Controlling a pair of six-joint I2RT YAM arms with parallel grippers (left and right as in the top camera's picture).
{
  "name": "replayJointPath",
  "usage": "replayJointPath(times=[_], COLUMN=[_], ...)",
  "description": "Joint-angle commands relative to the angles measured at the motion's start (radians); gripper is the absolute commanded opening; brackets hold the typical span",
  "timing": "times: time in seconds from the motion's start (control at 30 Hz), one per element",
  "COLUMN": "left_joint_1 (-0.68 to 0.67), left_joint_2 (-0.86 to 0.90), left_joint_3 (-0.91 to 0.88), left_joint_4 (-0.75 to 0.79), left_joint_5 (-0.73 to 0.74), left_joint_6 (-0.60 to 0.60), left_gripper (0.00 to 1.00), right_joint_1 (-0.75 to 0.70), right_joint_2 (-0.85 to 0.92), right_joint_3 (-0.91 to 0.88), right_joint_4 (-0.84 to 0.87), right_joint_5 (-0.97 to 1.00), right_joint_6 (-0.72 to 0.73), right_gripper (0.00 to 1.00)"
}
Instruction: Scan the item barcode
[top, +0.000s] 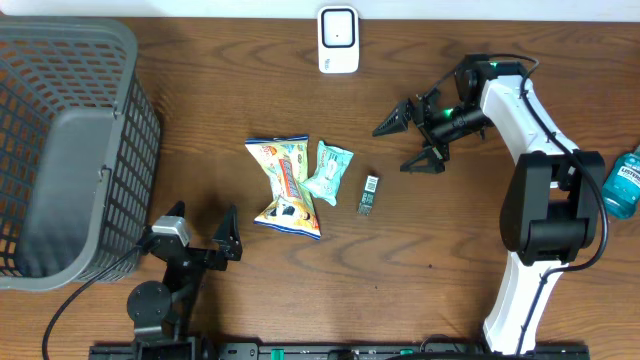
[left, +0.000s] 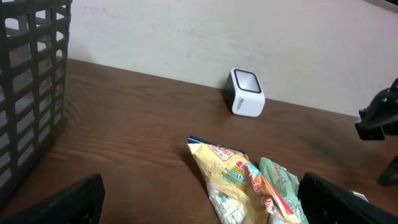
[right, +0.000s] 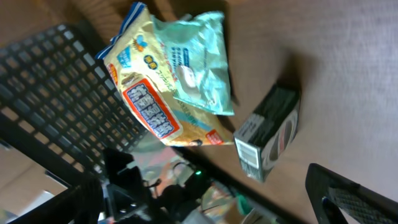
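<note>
Three things to scan: a yellow snack bag, a green packet and a small dark box lie in the middle of the table.
How they lie: the green packet leans on the snack bag; the box is just beside the packet, not touching it.
The box: dark with one white end, lying flat.
One scanner: the white scanner stands at the far edge, well apart from all three.
One basket: the grey basket sits on my left side.
One bottle: a blue bottle stands at the right edge, near my right arm.
My left gripper: wide open, holding nothing, raised by the near side of the snack bag.
My right gripper: wide open, holding nothing, near the box, on its far right side.
In the way: the snack bag and packet lie between my left gripper and the scanner.
</note>
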Motion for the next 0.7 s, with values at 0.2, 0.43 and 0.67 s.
replayJointPath(times=[0.2,0.43,0.67], left_joint_1=[-0.003,-0.003,-0.003], left_joint_2=[-0.007,-0.007,-0.007], left_joint_3=[-0.019,-0.019,-0.019], left_joint_4=[-0.032,-0.032,-0.032], left_joint_5=[0.009,0.009,0.009], left_joint_6=[0.002,0.002,0.002], left_gripper=[0.98,0.98,0.98], right_joint_1=[0.003,0.015,0.063], right_joint_2=[0.099,0.23,0.287], right_joint_3=[-0.004,-0.004,-0.004], right_joint_4=[0.007,-0.013,-0.019], right_joint_5=[0.004,-0.063,-0.09], right_joint_6=[0.181,0.083,0.055], right_gripper=[0.96,0.89,0.89])
